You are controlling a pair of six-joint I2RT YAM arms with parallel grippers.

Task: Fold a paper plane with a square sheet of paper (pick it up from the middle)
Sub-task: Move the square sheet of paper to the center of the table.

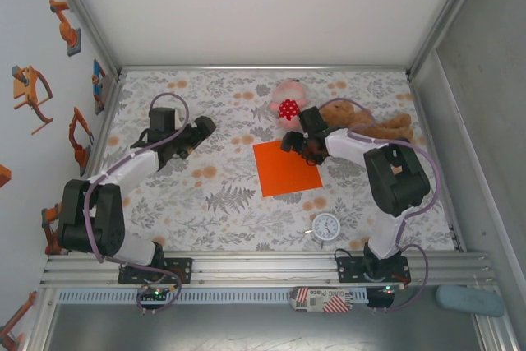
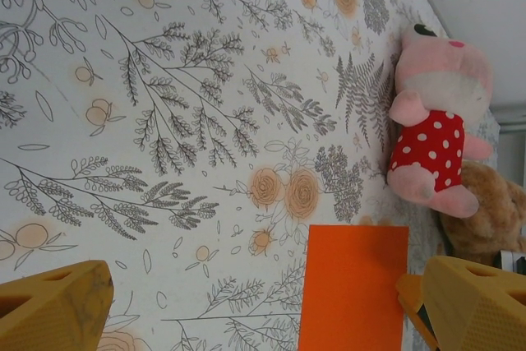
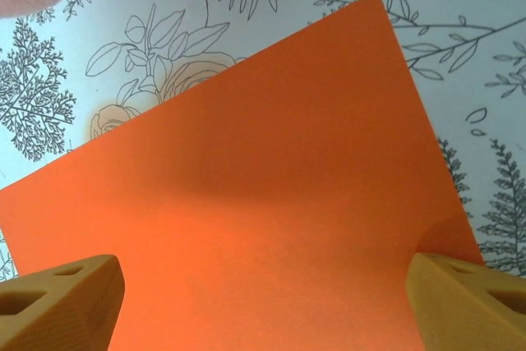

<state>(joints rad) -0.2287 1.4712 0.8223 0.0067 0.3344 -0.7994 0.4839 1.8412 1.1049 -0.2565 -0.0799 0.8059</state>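
Right wrist: right fingers [image 3: 57, 302] wide over flat orange sheet [image 3: 246, 187], far edges free; left fingers [image 2: 49, 306] wide.

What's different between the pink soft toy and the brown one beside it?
The pink plush toy wears a red, white-spotted outfit; the brown teddy bear is plain brown. The pink toy shows whole; the right arm hides part of the bear. Both are soft toys lying side by side.
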